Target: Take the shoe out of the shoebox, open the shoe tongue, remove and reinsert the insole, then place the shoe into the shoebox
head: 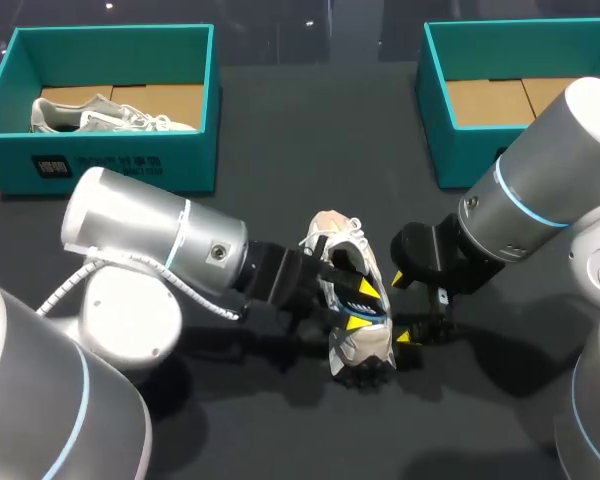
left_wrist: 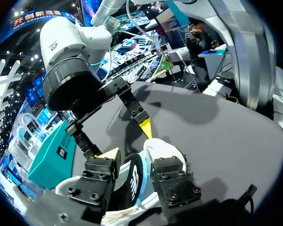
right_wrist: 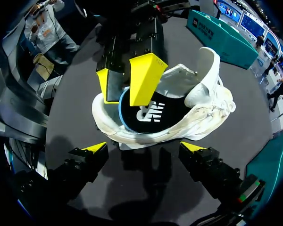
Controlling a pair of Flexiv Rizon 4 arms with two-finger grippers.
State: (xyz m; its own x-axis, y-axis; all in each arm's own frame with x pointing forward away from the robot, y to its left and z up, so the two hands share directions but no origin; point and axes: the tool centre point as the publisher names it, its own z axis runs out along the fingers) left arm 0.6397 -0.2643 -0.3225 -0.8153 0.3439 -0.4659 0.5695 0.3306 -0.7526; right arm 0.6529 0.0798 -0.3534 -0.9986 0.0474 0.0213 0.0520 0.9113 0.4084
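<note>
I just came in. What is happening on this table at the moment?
The left gripper grips a white shoe at its heel, mid-table, with one of the jaws inside on the black insole. The insole lies in the shoe. The right gripper is beside the shoe, jaws open and empty. A second shoe lies in the left shoebox.

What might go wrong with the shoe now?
My right gripper is open and not touching the shoe, so the shoe may slide or lift along with the insole. The insole, pinched by my left gripper, is bent and only partly inside; it might snag on the shoe's rim or slip free.
</note>
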